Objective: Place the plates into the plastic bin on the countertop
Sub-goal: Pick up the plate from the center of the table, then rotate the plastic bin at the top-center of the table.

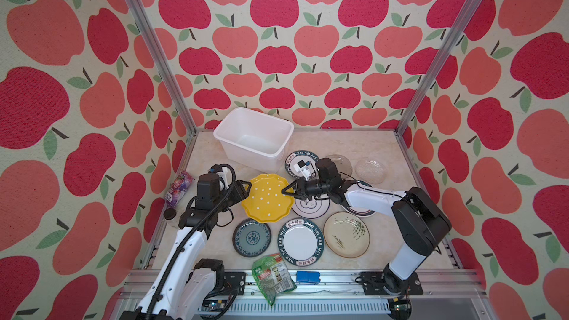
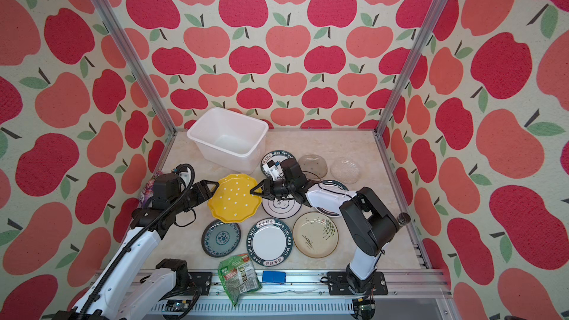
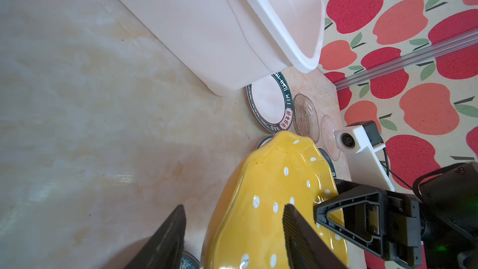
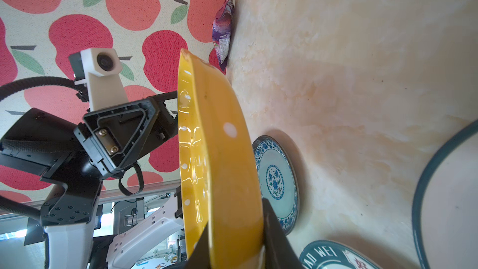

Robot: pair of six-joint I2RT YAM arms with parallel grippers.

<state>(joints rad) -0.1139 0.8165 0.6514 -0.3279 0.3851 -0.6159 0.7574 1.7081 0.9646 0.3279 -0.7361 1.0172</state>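
In both top views the plastic bin sits by the far edge of the worktop, near its far left corner. Nothing is in it. The yellow plate is up off the worktop, near the middle, a bit toward the left edge. The left end effector is at one side of its rim and the right end effector is at the other side. Eight other plates lie flat, from the middle out to the right and near edges.

In the left wrist view, the left end effector's fingers stand wide apart with the yellow plate's rim in the gap. It is released and is not pinching.

In the right wrist view, the right end effector is clenched on the yellow plate, one finger on each face.

I think the job has only just begun. No plate is in the bin, one is in the air, and all nine are left to put in.
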